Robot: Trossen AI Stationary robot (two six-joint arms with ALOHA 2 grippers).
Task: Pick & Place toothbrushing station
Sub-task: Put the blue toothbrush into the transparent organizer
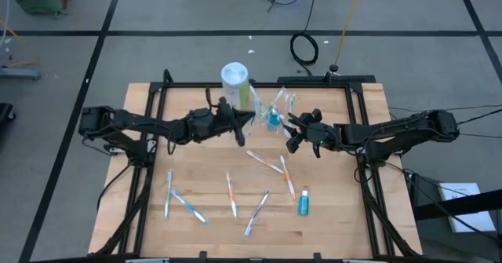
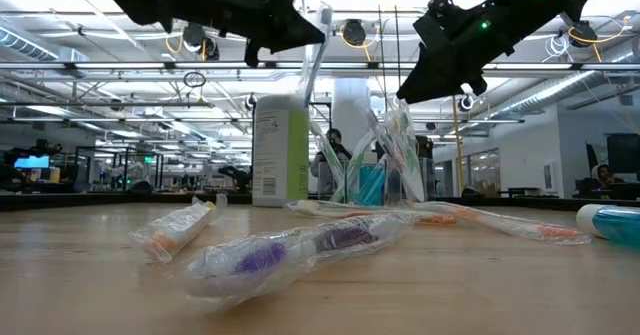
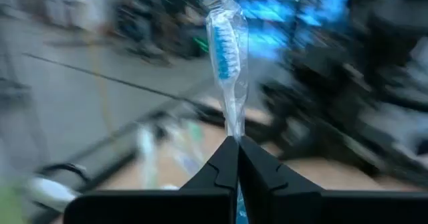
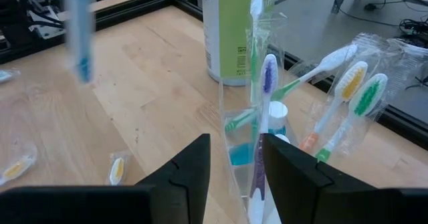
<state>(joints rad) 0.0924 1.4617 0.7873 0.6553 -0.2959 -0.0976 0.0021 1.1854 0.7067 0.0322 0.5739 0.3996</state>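
Left wrist view: blurred background; toothbrush (image 3: pixel 224 50) handle hidden.

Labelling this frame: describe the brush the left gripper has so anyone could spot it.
Start at the tall white-and-green canister at the wooden table's back edge. Beside it, the left gripper is shut on a blue-bristled toothbrush in a clear wrapper. It is the only brush off the table.

I'm looking at two matte black jointed arms, both slim with chunky housings at the joints. The left tool (image 3: pixel 237 177) is showing flat, angular black fingers with stepped notches. Green lights are glowing on the right arm's wrist, above the right tool (image 4: pixel 234 177).
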